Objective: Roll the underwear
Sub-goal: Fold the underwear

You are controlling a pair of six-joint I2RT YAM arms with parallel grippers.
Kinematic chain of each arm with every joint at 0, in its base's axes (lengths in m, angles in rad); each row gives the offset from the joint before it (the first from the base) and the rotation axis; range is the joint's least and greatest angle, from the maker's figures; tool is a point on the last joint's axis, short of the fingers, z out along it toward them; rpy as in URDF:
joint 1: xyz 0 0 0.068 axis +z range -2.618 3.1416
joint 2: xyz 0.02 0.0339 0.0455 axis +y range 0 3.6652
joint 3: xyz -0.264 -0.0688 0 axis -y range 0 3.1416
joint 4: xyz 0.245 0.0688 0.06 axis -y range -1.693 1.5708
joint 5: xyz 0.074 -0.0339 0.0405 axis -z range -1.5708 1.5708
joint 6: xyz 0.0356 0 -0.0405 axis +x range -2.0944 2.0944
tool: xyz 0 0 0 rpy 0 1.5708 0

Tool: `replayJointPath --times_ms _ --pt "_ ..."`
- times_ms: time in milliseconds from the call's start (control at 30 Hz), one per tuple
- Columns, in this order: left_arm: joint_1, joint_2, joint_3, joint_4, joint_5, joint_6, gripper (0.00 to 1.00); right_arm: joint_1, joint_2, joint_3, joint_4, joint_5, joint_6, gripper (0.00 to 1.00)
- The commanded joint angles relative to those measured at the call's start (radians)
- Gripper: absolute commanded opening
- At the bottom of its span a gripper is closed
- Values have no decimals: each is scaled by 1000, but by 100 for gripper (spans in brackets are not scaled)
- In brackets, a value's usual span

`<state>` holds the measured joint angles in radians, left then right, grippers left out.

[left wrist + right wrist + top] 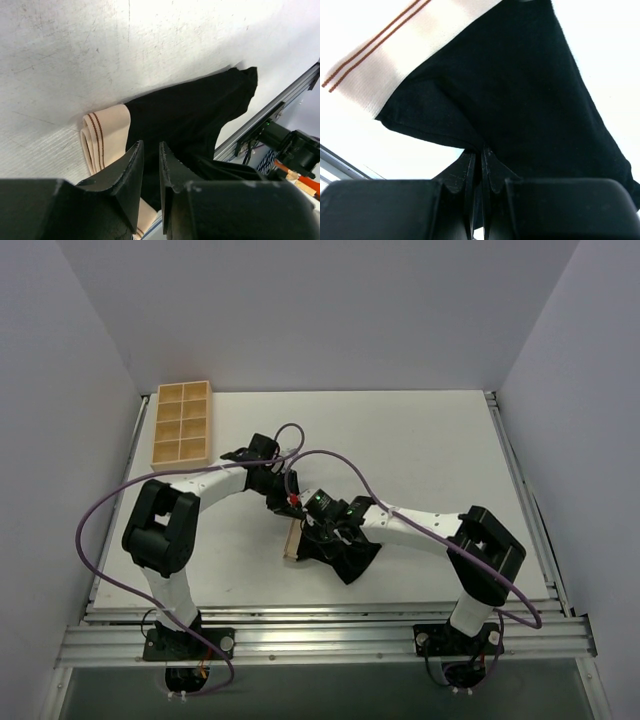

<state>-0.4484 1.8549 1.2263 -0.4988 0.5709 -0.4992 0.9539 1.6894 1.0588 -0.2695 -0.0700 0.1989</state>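
The underwear (352,558) lies on the bench (420,440) near its front edge. The right tool (481,152) is pressed together, pinching its black cloth. The left tool (151,165) stands just above, a slit apart; I cannot tell whether it grips. The right arm partly covers the cloth from above. The compartment tray (182,422) sits well apart.

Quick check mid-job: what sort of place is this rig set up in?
Probably a lab test booth: a flat white tabletop boxed in by plain white walls, with a silver aluminium rail frame along the near edge.
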Motion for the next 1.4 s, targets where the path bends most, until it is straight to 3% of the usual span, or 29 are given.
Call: replayJointPath --times_ms 0,167,533,800,1000,1367 --pt "4 -20 -7 -20 -16 50 27 -29 -8 29 -34 -14 -6 0" --pt "2 -10 -80 26 -20 50 23 -79 -23 32 -33 -48 2 0" --pt "-6 27 -94 20 -46 82 21 -167 23 89 -62 -131 -33 0" --pt "17 -77 -37 54 -98 41 22 -132 7 35 -57 -200 -44 0" --pt "19 -20 25 77 -92 36 21 -89 -10 3 -40 -198 -24 0" --pt "11 43 -31 200 -23 25 20 -80 -20 1 -36 -195 -1 0"
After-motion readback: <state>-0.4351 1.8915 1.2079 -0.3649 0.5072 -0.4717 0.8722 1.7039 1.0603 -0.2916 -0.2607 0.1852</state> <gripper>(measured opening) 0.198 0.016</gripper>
